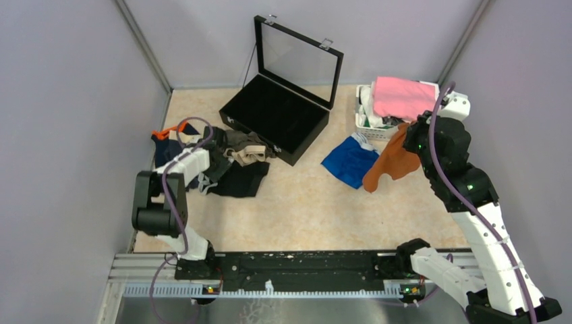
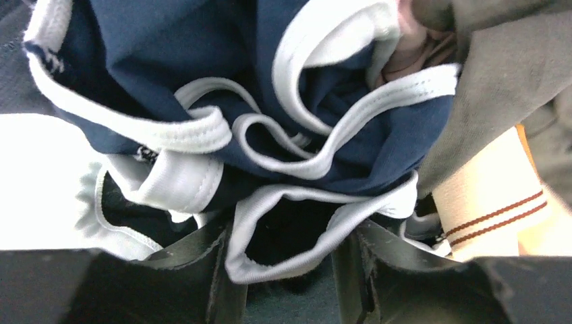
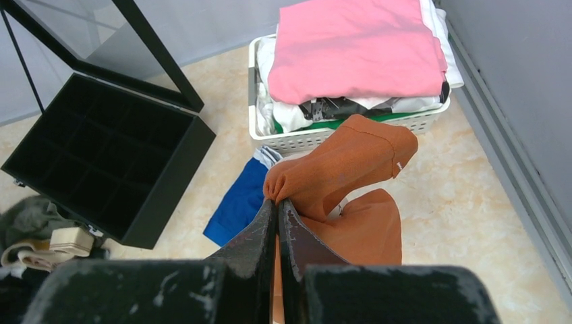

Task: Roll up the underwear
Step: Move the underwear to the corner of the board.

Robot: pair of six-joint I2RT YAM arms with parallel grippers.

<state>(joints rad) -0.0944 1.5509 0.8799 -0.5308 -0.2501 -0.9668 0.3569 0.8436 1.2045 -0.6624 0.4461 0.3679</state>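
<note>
The underwear lies in two places. A tangled pile [image 1: 233, 169] of navy, black and grey pairs sits at the left, and my left gripper [image 1: 209, 152] is pushed into it. In the left wrist view a navy pair [image 2: 202, 61] with white trim fills the frame. One loop of that trim [image 2: 270, 266] lies between the parted jaws of the left gripper [image 2: 287, 236]. My right gripper [image 3: 278, 202] is shut on a bunched edge of the rust-orange pair [image 3: 351, 162], which hangs over the table [image 1: 391, 162]. A royal blue pair [image 1: 349, 160] lies flat beneath it.
An open black compartment case [image 1: 276, 111] with a raised glass lid stands at the back centre. A white basket [image 1: 367, 128] at the back right holds a pink folded cloth [image 1: 403, 96] over white items. Grey walls close in on both sides.
</note>
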